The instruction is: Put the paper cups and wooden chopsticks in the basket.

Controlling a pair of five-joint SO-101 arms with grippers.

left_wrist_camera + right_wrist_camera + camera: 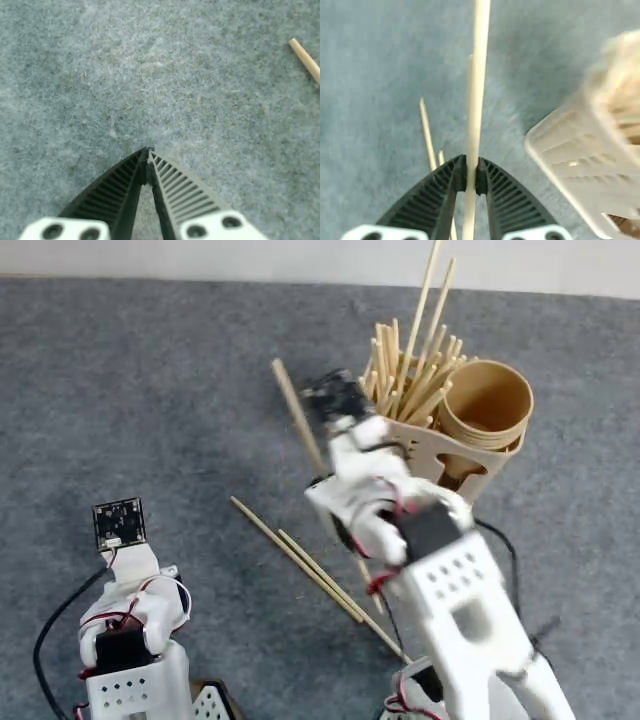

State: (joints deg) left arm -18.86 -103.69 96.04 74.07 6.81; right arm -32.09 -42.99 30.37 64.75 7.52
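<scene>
Chopstick (pixel 479 75) is clamped in the right gripper (pixel 471 172), just beside the basket (pixel 430 445), which holds cups (pixel 487 400) and a bundle of others. Best to lift it above the rim, tip it upright and let go over that bundle. Two chopsticks (pixel 300 558) lie on the mat (pixel 150 390). Left gripper (pixel 148 156) is closed, empty.

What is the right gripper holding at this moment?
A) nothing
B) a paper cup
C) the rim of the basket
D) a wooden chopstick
D: the right gripper is shut on a wooden chopstick, with the basket beside it.
</scene>
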